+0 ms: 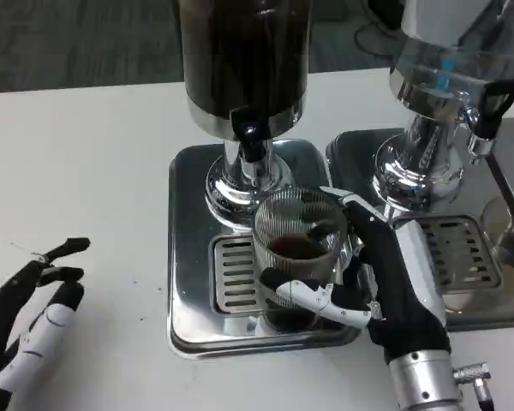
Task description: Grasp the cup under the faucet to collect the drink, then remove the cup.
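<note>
The white counter [94,171] carries a dark drink dispenser [244,60] with a steel drip tray [188,282]. Below the dispenser's faucet [253,145], the ribbed glass cup [298,248] is clasped by the right robot hand [385,291]. Left of the dispenser, the left robot hand [34,317] is raised, fingers apart, holding nothing.

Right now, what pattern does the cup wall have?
Fine vertical ribs on clear glass; the cup holds dark drink, seen best in the head view.
</note>
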You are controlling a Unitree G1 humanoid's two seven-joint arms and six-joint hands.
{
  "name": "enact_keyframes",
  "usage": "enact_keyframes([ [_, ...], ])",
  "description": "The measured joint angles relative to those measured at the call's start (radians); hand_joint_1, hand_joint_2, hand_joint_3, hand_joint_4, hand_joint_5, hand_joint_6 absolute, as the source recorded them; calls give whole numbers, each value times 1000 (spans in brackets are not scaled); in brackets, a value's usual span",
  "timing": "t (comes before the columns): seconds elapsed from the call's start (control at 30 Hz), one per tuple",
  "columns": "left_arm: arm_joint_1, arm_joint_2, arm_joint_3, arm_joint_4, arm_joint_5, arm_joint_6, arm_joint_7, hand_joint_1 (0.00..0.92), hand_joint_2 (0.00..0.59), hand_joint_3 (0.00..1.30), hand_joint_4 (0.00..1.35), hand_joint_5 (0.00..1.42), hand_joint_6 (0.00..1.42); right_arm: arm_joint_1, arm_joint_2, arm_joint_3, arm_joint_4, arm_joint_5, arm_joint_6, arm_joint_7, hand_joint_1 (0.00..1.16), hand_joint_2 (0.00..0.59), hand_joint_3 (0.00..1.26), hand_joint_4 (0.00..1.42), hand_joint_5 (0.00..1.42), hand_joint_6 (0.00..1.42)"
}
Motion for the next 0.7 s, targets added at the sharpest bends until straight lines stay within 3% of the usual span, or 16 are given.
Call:
enact_keyframes([
  [0.3,30,46,-43,-102,191,46,81,0,145,10,0,93,21,56,-13,0,-47,-9,1,12,961,159,485,619,835,1271],
  [0.7,51,97,-90,-205,368,116,210,0,126,0,0,18,0,80,-13,-3,-93,-10,3,15,961,158,494,636,861,1302],
])
